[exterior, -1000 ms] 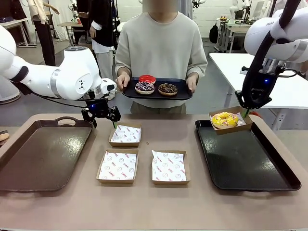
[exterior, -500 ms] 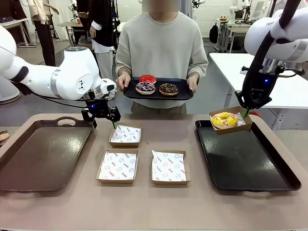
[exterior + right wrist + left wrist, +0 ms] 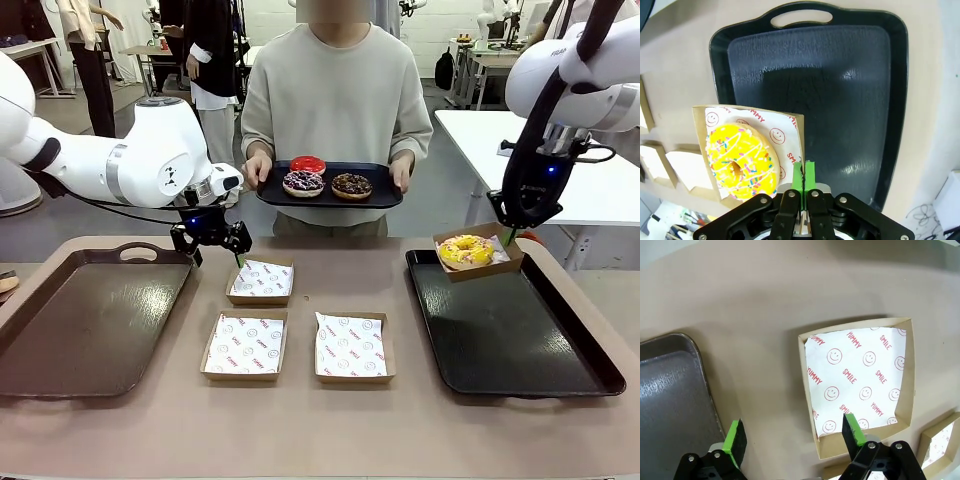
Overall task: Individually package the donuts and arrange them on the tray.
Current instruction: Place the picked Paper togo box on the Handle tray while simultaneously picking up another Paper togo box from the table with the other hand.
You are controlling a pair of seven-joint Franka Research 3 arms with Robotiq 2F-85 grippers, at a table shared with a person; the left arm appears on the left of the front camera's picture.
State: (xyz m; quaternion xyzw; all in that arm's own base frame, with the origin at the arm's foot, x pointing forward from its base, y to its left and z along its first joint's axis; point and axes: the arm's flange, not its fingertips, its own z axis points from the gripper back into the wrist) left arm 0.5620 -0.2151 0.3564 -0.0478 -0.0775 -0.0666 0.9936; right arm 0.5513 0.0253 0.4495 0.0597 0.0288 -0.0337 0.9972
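My right gripper [image 3: 511,234] is shut on the wall of a cardboard box [image 3: 480,266] with the yellow sprinkled donut [image 3: 466,249] in it, over the far left corner of the black tray [image 3: 520,345]. From the right wrist the gripper [image 3: 803,172] pinches the box's wall [image 3: 797,131] beside the donut [image 3: 742,160]. A person holds a small dark tray [image 3: 385,198] with the red [image 3: 307,164], purple [image 3: 303,182] and chocolate [image 3: 351,185] donuts. My left gripper [image 3: 212,250] hangs open, just left of an empty paper-lined box [image 3: 261,279]; its own view shows it [image 3: 792,437] above that box's edge [image 3: 807,395].
Two more empty lined boxes [image 3: 245,345] [image 3: 354,347] sit in the table's middle. A brown tray [image 3: 85,320] lies at the left, its corner [image 3: 670,400] under my left gripper. The black tray's floor [image 3: 815,75] is bare.
My right arm has stayed still with the boxed yellow donut. The person's tray has drifted a little to the right. My left arm has not moved.
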